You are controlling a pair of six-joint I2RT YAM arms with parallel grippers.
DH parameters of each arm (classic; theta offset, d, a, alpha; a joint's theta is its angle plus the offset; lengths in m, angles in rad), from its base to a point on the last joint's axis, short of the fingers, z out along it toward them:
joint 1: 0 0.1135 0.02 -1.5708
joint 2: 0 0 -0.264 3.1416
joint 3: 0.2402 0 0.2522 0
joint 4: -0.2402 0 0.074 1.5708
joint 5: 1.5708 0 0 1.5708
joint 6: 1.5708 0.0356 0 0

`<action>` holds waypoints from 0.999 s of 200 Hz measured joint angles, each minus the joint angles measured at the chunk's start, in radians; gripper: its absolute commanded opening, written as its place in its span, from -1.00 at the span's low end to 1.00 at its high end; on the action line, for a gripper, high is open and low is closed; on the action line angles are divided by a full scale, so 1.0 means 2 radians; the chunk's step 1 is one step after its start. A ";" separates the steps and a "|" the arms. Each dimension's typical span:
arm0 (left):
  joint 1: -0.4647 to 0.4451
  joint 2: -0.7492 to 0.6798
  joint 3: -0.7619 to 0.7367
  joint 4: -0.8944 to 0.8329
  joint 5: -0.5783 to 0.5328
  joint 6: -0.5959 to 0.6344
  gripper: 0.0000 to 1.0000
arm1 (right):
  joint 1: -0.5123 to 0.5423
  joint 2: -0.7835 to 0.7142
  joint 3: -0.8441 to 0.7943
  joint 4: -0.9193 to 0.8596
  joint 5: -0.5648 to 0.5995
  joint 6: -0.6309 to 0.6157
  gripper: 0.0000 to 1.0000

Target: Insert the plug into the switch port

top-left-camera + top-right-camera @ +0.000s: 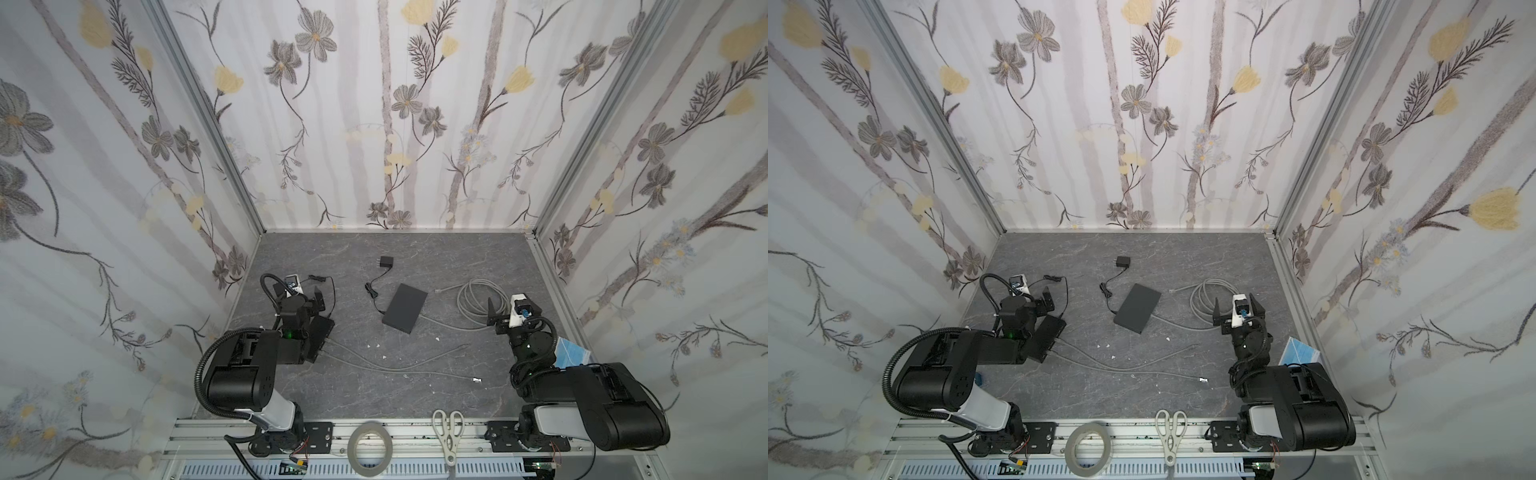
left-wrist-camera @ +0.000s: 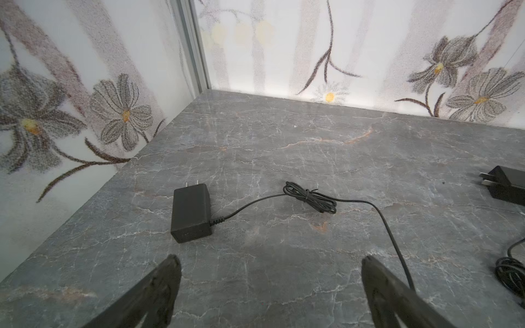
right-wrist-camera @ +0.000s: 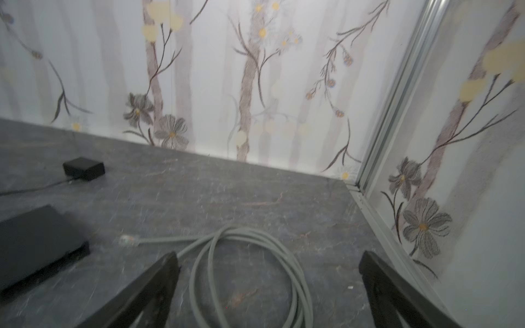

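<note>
Between switch (image 3: pixel 34 247) and spread right tool (image 3: pixel 269 255): plug (image 3: pixel 129 240), touching neither.

Left gripper (image 2: pixel 271 261) and right gripper (image 3: pixel 268 257) hang empty — fingers (image 2: pixel 162 284) spread wide.

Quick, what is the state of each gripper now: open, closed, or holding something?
Left gripper: open, holding nothing.
Right gripper: open, holding nothing.

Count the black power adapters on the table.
2: near adapter just ahead of the left gripper; far adapter toward the back wall, beyond the central black box. The arms may hide others.
</note>
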 measured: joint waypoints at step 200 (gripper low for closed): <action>0.014 -0.001 0.010 -0.038 0.109 0.015 1.00 | -0.036 0.012 0.066 -0.097 -0.017 0.067 0.99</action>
